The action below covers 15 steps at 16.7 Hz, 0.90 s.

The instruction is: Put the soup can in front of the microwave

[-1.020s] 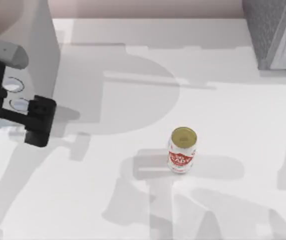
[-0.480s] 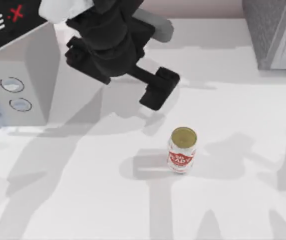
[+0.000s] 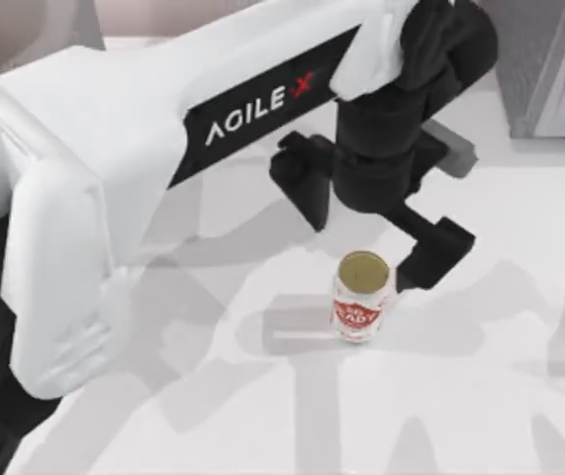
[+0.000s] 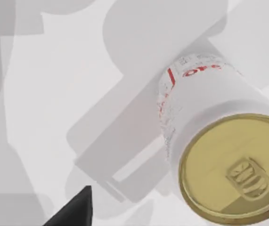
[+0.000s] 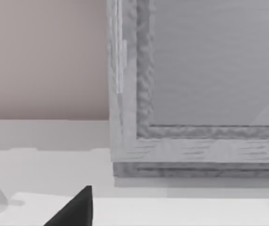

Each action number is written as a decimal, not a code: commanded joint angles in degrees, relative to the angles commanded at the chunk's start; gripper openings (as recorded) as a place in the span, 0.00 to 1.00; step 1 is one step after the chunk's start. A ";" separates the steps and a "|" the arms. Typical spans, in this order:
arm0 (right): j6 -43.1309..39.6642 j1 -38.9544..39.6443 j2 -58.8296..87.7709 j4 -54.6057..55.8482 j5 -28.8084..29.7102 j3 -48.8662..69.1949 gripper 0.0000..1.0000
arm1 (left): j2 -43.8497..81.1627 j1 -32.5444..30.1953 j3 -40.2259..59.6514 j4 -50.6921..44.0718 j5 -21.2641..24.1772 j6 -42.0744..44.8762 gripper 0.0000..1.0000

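Soup can position: upright on the white table, a little right of centre in the top view, dull gold top up, white label with its red emblem facing the near edge.

1. Far left. A pale grey patch of the microwave showed at the table's far-left corner, behind my left arm. The rest of it was hidden. The can stood well apart from it, with open table between them.

2. Left to centre. My left arm, white with a black AgileX band, reached from the left edge across the far half of the table, and its black wrist section hung beyond the can.

3. Centre. My left gripper hung just beside the can on its right, at about the height of the gold top. It was not around the can. I could not tell whether it touched the rim. In the left wrist view the can was seen from above and to one side, with its pull tab showing. A dark tip of the gripper sat clear of it. Left jaw state: could not be told.

4. Far right. A darker speckled grey box stood at the table's far-right corner, well apart from the can.

5. Right arm. In the right wrist view my right gripper faced that speckled box across a strip of table. Right jaw state: could not be told.
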 joint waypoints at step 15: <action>0.00 0.00 0.00 0.00 0.00 0.00 1.00 | 1.12 -0.40 -12.29 12.74 -0.07 -0.01 1.00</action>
